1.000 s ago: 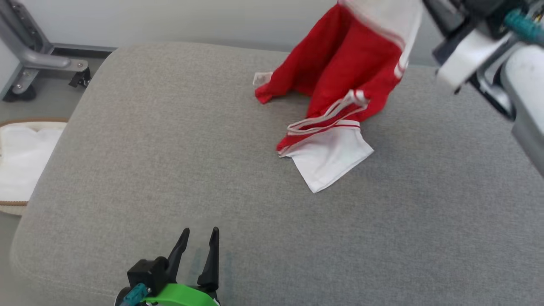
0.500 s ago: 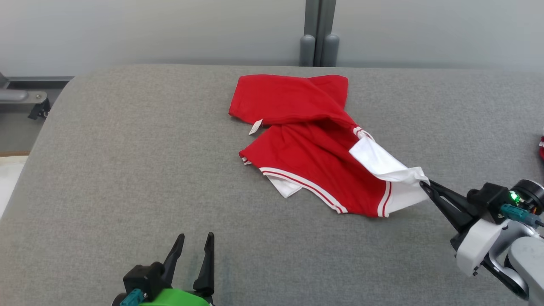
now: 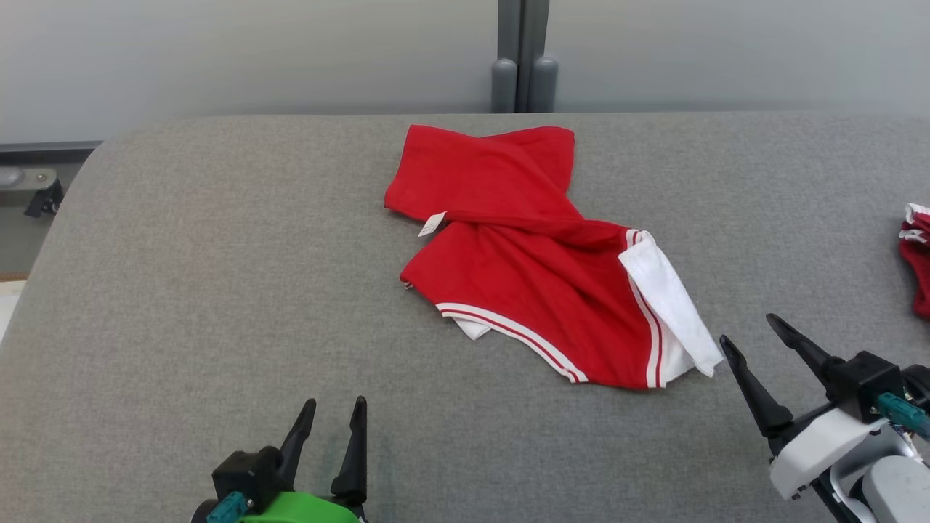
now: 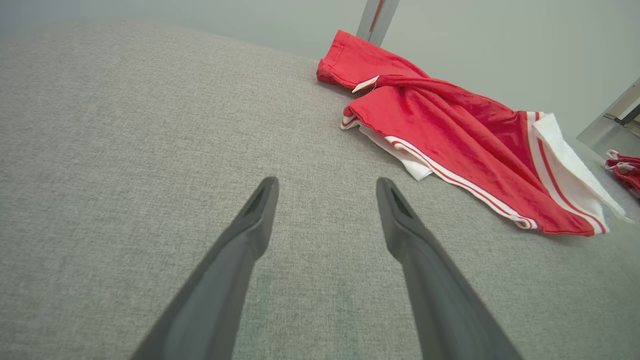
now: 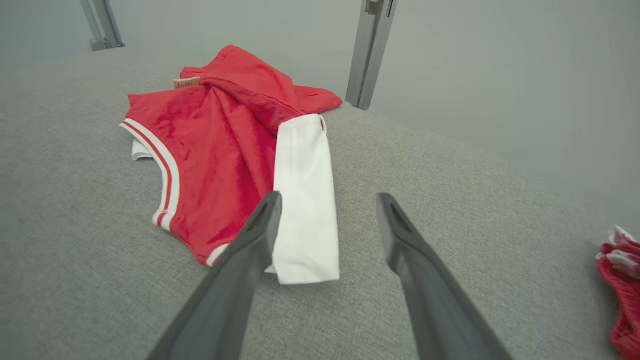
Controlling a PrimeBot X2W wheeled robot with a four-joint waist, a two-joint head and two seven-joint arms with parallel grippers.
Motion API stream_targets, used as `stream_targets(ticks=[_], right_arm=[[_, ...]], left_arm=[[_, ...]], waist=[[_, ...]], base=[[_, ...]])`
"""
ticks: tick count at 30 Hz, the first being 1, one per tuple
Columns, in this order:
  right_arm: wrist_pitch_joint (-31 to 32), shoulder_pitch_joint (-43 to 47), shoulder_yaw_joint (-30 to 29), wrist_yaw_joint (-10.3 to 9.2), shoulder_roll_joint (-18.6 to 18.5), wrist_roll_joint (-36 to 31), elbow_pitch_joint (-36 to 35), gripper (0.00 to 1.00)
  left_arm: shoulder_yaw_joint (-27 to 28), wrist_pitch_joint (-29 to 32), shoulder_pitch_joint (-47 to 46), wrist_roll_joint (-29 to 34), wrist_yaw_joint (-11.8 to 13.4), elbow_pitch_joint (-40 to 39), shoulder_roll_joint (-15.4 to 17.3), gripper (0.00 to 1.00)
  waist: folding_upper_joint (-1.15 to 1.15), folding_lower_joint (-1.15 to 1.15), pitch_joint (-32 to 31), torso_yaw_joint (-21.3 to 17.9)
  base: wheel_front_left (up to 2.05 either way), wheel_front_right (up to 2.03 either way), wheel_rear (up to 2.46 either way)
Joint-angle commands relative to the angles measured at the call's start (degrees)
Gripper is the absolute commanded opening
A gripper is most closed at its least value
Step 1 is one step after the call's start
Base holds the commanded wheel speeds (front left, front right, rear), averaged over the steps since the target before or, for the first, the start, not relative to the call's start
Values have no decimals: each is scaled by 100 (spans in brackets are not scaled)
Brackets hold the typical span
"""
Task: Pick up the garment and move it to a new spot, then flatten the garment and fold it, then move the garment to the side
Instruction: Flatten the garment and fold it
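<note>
Red with white bands and striped edging, the garment lies rumpled and partly folded over itself on the grey fabric bench. It sits past the middle, toward the far edge, where a grey post stands against the wall. A small label shows at its left side, and one broad white band runs along its right side toward the robot.

The right tool has its fingers spread wide apart with nothing between them; its tips are just beside the near end of that white band. The left tool is also spread and empty, low over bare bench, well apart from the garment.

Another red and white cloth lies at the bench's far right.
</note>
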Motion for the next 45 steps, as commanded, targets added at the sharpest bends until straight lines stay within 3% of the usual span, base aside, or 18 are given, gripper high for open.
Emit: stream_targets(ticks=[1,14,37,38,39,40,41,45], right_arm=[[-10,126,-139,-9,113,-80,-66,100],[-10,241,-562,-9,885,-570,-25,100],[-10,-1179,-1240,-9,1876,-1747,1741,100],[-10,-1218,-1279,-9,1886,-1783,1779,93],[-10,-1267,-1322,-9,1904,-1828,1817,61],[-10,-1301,-1361,-9,1925,-1858,1842,8],[-10,-1336,-1460,-9,1938,-1904,1860,0],[-10,-1470,-1742,-9,1973,-1968,1796,0]], left_arm=[[23,-2,-2,-10,-1,6,17,100],[-67,-2,10,34,-1,26,17,100],[-166,-1,-508,-41,-1,-23,17,100],[-168,-1,-518,-42,-1,-20,17,100],[-165,-1,-527,-49,-1,-15,17,100],[-162,-1,-534,-50,-1,-12,17,100],[-158,-2,-539,-53,-1,-8,17,100],[-148,-2,-523,-91,-1,4,17,100]], waist=[[0,0,-9,-19],[0,0,-39,-35],[0,0,812,234],[0,0,821,242],[0,0,828,250],[0,0,832,254],[0,0,829,257],[0,0,793,261]], base=[[0,0,0],[0,0,0],[0,0,0],[0,0,0],[0,0,0],[0,0,0],[0,0,0],[0,0,0]])
